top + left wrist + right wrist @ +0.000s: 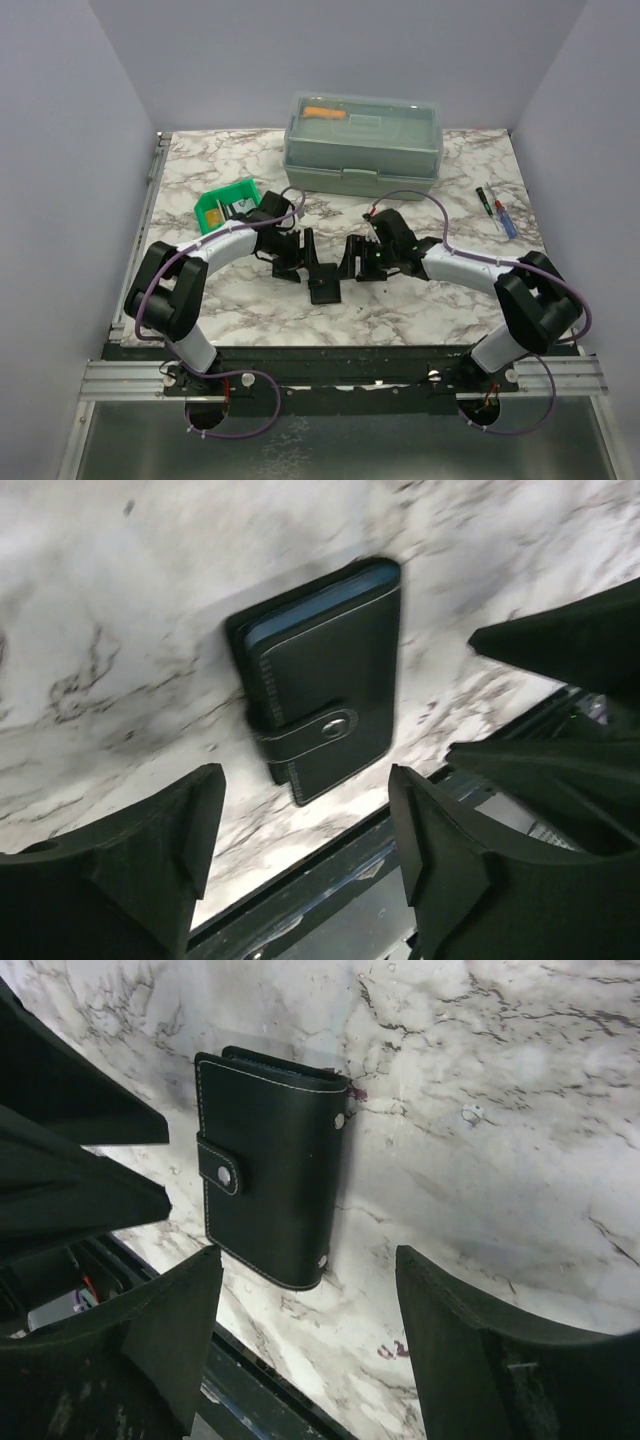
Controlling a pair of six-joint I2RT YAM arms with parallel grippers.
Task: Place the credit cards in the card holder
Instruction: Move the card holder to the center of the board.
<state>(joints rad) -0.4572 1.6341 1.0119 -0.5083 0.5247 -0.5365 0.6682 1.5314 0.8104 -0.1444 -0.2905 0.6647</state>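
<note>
The card holder (324,285) is a small black folding wallet. It lies shut on the marble table near the front edge, with its strap snapped over. It shows from above in the left wrist view (325,680) and the right wrist view (270,1180). A bluish edge peeks from its open side; no loose credit cards lie beside it. My left gripper (303,258) (305,790) hangs open just above and left of the holder, holding nothing. My right gripper (358,258) (310,1260) hangs open just to its right, also holding nothing. The two grippers face each other.
A big grey-green lidded toolbox (362,145) stands at the back centre. A small green bin (228,205) sits behind my left arm. Two pens (497,212) lie at the right. The table's dark front rail (330,360) runs just below the holder.
</note>
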